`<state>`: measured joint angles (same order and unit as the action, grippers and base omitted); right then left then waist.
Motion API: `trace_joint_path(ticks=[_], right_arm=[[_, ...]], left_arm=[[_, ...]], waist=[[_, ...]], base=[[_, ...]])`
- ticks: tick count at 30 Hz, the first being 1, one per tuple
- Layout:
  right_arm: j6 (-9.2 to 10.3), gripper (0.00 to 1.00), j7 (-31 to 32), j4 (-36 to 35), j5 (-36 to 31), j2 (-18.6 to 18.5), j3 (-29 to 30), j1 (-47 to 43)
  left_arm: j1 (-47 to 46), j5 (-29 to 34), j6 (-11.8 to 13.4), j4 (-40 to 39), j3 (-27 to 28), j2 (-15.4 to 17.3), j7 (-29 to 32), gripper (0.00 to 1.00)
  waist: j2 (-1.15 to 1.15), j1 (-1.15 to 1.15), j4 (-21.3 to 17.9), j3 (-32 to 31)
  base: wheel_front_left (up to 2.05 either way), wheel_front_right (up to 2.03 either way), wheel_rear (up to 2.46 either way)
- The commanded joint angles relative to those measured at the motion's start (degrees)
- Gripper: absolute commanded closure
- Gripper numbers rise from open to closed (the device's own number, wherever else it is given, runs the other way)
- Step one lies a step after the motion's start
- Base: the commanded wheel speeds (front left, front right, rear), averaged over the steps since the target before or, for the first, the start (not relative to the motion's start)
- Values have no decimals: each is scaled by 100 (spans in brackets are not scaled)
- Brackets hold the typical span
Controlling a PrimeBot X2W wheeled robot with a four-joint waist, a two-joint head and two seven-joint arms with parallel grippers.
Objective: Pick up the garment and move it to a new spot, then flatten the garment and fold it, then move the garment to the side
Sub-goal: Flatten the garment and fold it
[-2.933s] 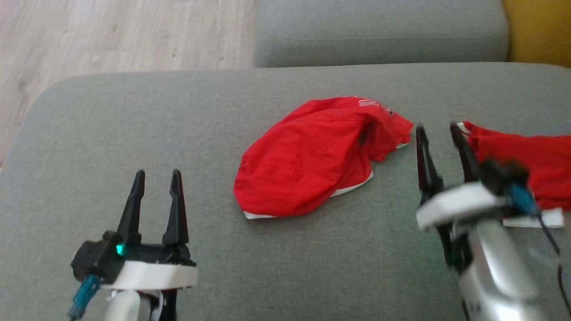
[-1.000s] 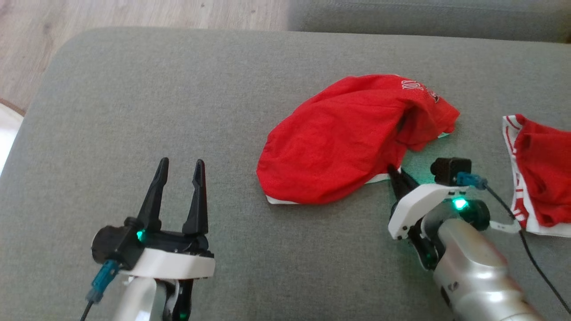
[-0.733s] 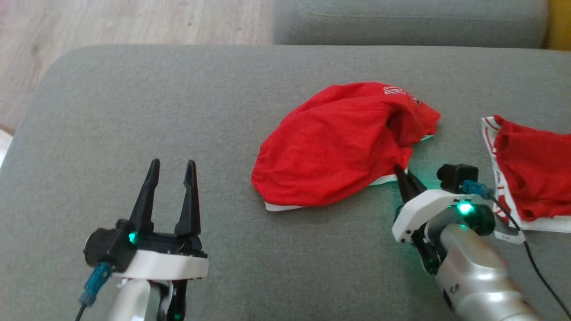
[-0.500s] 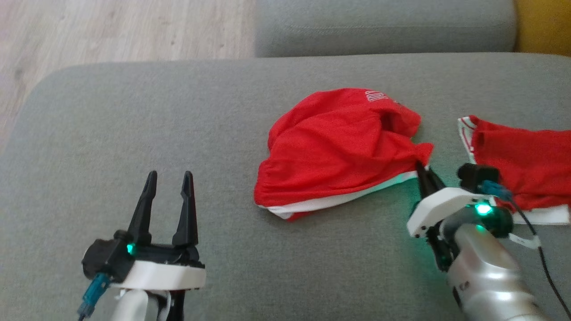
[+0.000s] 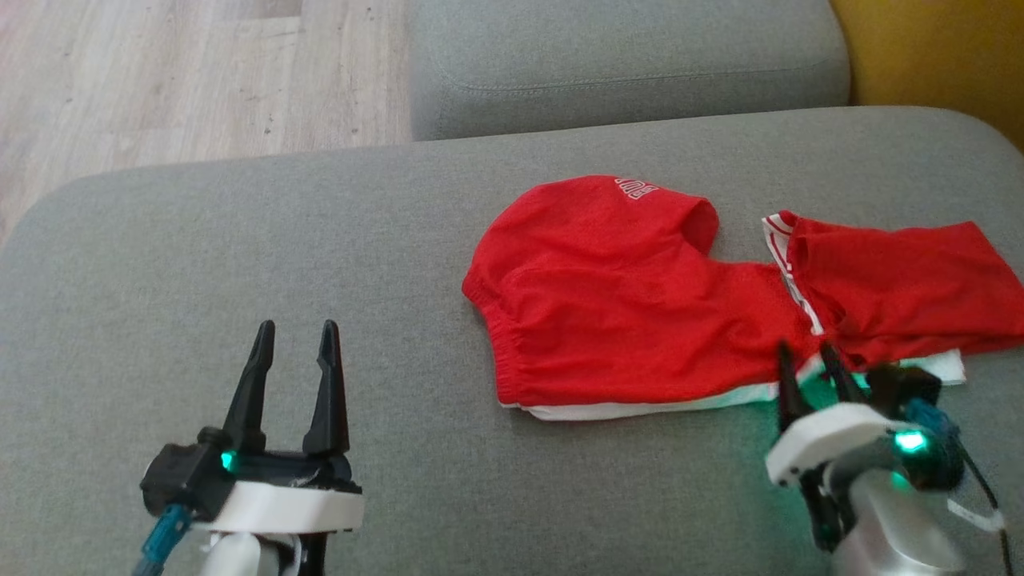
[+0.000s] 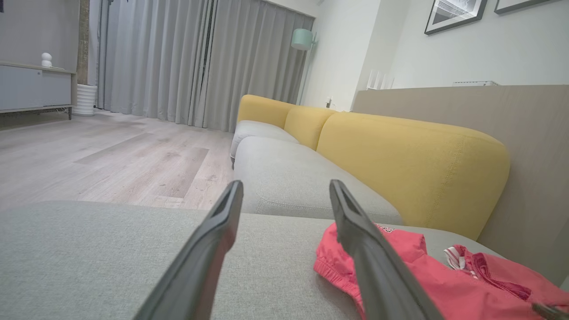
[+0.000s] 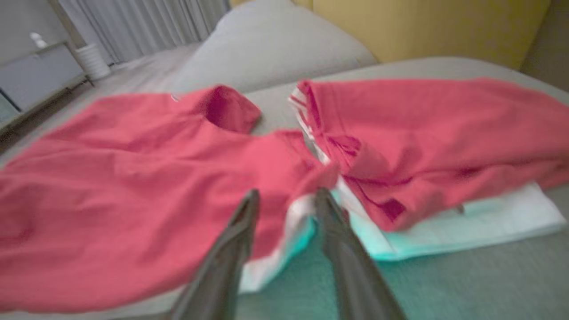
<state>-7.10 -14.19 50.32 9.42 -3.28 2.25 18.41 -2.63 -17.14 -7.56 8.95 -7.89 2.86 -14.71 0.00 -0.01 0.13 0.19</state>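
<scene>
A: Head view?
B: Red garment (image 5: 624,320) lies right of centre on the grey cushion (image 5: 240,240). It's partly spread, far leg bunched, and its right end touches a second red piece (image 5: 896,280). Right gripper (image 5: 808,364) sits at the near-right white hem (image 5: 640,410), jaws partly apart, gripping nothing I can see. Left gripper (image 5: 292,352) is near left, wide, over bare cushion.
A: Left wrist?
B: Fingers wide, empty; garment off to the right.
A: Right wrist?
B: Blurred. Hem edge lies at the parted tips, not pinched.
A: Progress?
B: My guess: placed, flattening underway. Fold and move aside not done.
</scene>
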Motion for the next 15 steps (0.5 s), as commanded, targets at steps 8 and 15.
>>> trace_joint_path(ticks=[8, 15], right_arm=[[-39, 0, -78, -2179, 520, 40, -1195, -605], [-39, 0, -44, -2956, 573, 40, -1377, -1152]], left_arm=[[-108, -45, 8, -252, 155, 3, -29, 0], [-108, -9, 8, -256, 44, 2, -29, 0]], waist=[[0, 1, -50, -3], [0, 1, 62, 8]], base=[[0, 0, 0], [0, 0, 0]])
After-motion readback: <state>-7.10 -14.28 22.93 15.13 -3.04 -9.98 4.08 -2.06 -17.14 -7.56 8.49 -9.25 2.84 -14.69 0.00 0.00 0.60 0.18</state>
